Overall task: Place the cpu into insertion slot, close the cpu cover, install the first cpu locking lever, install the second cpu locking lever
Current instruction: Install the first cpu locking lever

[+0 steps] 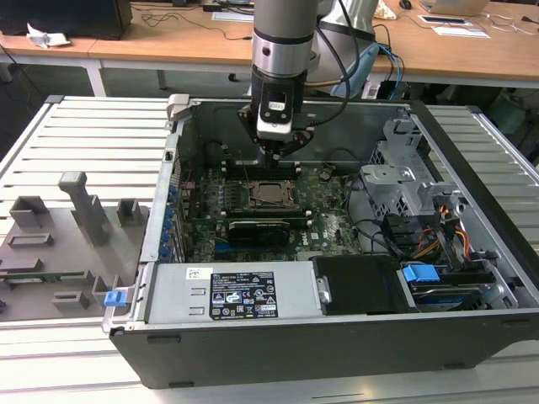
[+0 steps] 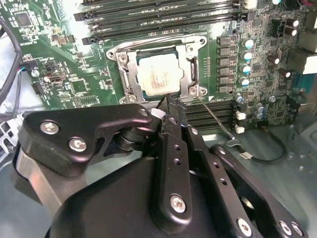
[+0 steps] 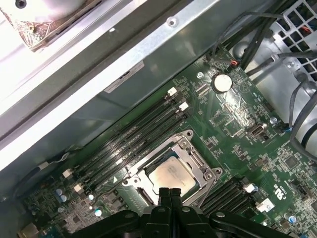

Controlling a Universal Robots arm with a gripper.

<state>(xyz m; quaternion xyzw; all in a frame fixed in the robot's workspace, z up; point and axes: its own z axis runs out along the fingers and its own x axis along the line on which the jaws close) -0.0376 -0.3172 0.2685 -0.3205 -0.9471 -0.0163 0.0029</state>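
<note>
The cpu (image 2: 157, 77) lies flat in the socket on the green motherboard (image 2: 74, 74), its silver top showing through the window of the cpu cover (image 2: 130, 74), which lies down around it. A thin wire lever (image 2: 214, 118) runs slanting away from the socket's corner. Another wire lever (image 2: 153, 38) lies along the socket's near edge. My gripper (image 2: 171, 105) hangs just above the socket, fingers pressed together and holding nothing. In the first wrist view the gripper (image 3: 170, 192) sits right at the edge of the cpu (image 3: 171, 174). In the exterior view my gripper (image 1: 274, 155) hovers over the socket (image 1: 271, 194).
The open computer case (image 1: 168, 151) walls in the board. Black memory slots (image 2: 163, 20) flank the socket. A drive cage (image 1: 404, 177) and cables (image 1: 438, 231) fill the exterior view's right. A power supply (image 1: 236, 295) lies at the front. A grey fixture tray (image 1: 67, 244) stands outside, on that view's left.
</note>
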